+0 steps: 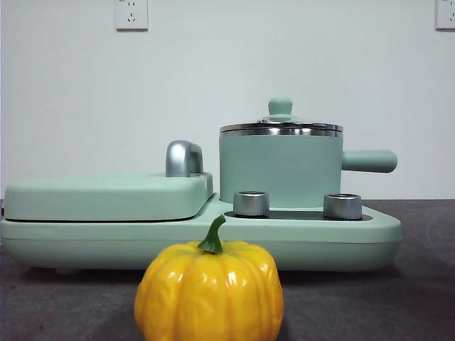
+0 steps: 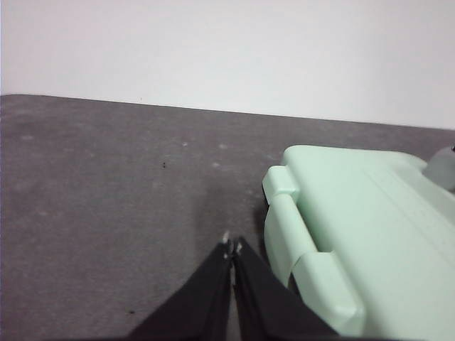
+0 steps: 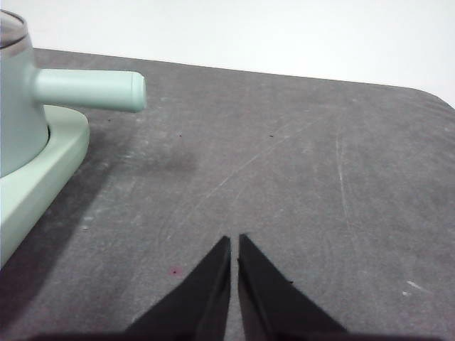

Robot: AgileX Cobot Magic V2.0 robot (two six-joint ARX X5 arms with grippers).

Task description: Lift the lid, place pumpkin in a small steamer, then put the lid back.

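The yellow-orange pumpkin [image 1: 209, 293] with a green stem stands on the dark table, close to the front camera. Behind it the mint-green small steamer [image 1: 279, 169] sits on the right half of the cooker base, its side handle [image 1: 368, 160] pointing right. The glass lid [image 1: 280, 126] with its mint knob [image 1: 280, 108] rests on the pot. Neither arm shows in the front view. My left gripper [image 2: 232, 249] is shut and empty, low over the table beside the flat rectangular cover [image 2: 370, 227]. My right gripper [image 3: 234, 241] is shut and empty over bare table, apart from the pot's handle [image 3: 89, 90].
The mint cooker base [image 1: 213, 241] carries a wide flat rectangular cover [image 1: 106, 197] on its left half, a steel hinge knob [image 1: 183, 158], and two steel dials [image 1: 251, 203] in front of the pot. A white wall stands behind.
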